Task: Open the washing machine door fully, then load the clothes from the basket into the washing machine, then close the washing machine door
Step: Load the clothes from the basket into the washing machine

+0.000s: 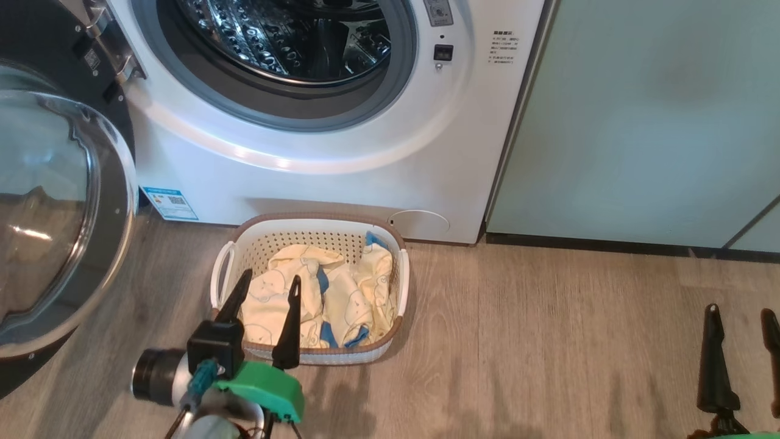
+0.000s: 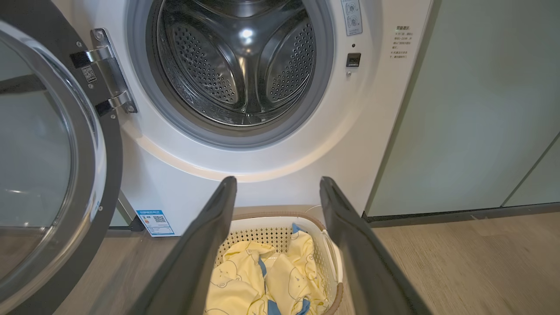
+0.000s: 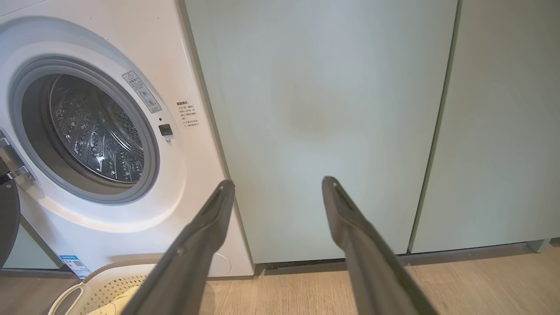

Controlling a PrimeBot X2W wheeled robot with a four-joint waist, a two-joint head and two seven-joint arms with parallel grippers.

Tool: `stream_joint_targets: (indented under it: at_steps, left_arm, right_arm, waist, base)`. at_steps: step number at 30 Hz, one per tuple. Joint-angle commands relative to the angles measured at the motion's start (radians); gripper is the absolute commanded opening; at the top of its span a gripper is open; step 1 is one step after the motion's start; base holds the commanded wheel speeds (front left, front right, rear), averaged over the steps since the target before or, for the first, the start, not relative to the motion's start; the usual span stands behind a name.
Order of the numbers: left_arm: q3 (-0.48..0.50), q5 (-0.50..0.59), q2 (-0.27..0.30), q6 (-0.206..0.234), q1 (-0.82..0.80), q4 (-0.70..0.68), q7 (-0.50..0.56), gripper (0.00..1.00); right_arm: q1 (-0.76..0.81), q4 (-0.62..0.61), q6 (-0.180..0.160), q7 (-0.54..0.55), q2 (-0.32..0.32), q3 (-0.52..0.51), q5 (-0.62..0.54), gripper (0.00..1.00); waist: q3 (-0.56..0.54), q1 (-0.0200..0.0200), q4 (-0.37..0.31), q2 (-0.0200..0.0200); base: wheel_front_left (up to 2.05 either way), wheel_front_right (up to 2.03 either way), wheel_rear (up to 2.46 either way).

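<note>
The washing machine (image 1: 341, 177) stands at the far side with its door (image 1: 42, 207) swung out to the left on its hinge, the glass bowl facing the near side. The grey gasket and the steel drum (image 2: 240, 65) are exposed.

The basket (image 1: 317, 218) sits on the wooden floor (image 1: 548, 341), just in front of the machine and below the drum opening. Its far right corner is near the round service flap (image 1: 420, 222). The clothes (image 1: 341, 305) lie crumpled inside it, pale yellow with blue trim, one piece draped up against the far right wall.

The left gripper (image 1: 272, 275) hangs over the near left part of the basket, fingers pointing towards the machine and spread wide with nothing between them. In the head view both tips lie over the left half of the clothes. In the left wrist view the clothes show low down between the two fingers, while the tips stand against the machine's white front above the basket's far rim. I cannot tell whether the fingers touch the fabric.

The right gripper (image 1: 740, 311) is at the near right over bare floor, well apart from the basket. Its fingers are equally wide, hold nothing and face the pale green cabinet (image 3: 323, 131).
</note>
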Motion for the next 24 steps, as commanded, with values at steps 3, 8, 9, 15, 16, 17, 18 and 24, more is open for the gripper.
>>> stream_joint_targets:
  at_steps: [3, 8, 9, 15, 16, 17, 18, 24]
  left_arm:
    - [0.028, -0.014, 0.012, 0.002, -0.06, -0.013, -0.015, 1.0]
    - [0.008, -0.018, 0.008, -0.008, -0.106, 0.038, -0.018, 1.0]
    - [0.003, -0.02, 0.007, -0.012, -0.122, 0.052, -0.02, 1.0]
    - [-0.019, -0.022, 0.0, -0.02, -0.243, 0.195, -0.02, 1.0]
    - [-0.02, -0.024, -0.002, -0.017, -0.269, 0.224, -0.024, 1.0]
    - [-0.023, -0.022, -0.003, -0.015, -0.294, 0.261, -0.022, 1.0]
    - [-0.025, -0.024, -0.005, -0.016, -0.321, 0.294, -0.024, 1.0]
    - [-0.036, -0.044, -0.013, -0.031, -0.488, 0.526, -0.03, 1.0]
  right_arm:
    - [-0.032, -0.03, -0.003, -0.006, -0.017, 0.02, 0.008, 1.0]
    - [-0.049, -0.036, -0.003, -0.006, -0.017, 0.022, 0.01, 1.0]
    - [-0.054, -0.038, -0.003, -0.006, -0.017, 0.022, 0.01, 1.0]
    - [-0.098, -0.05, -0.003, -0.006, -0.017, 0.023, 0.014, 1.0]
    - [-0.108, -0.053, -0.003, -0.006, -0.017, 0.024, 0.015, 1.0]
    - [-0.118, -0.055, -0.003, -0.006, -0.017, 0.025, 0.016, 1.0]
    - [-0.128, -0.057, -0.003, -0.006, -0.017, 0.028, 0.018, 1.0]
    - [-0.198, -0.069, -0.003, -0.006, -0.017, 0.044, 0.033, 1.0]
  waist:
    - [0.011, 0.0, -0.003, 0.0]
    - [0.046, 0.0, -0.006, 0.0]
    - [0.057, 0.0, -0.007, 0.0]
    - [0.143, 0.0, -0.016, 0.0]
    - [0.162, 0.0, -0.018, 0.0]
    - [0.18, 0.0, -0.021, 0.0]
    - [0.2, 0.0, -0.026, 0.0]
    - [0.325, 0.0, -0.062, 0.0]
  base:
    - [0.0, 0.0, 0.0]
    - [0.0, 0.0, 0.0]
    - [0.0, 0.0, 0.0]
    - [0.0, 0.0, 0.0]
    - [0.0, 0.0, 0.0]
    - [0.0, 0.0, 0.0]
    - [0.0, 0.0, 0.0]
    - [0.0, 0.0, 0.0]
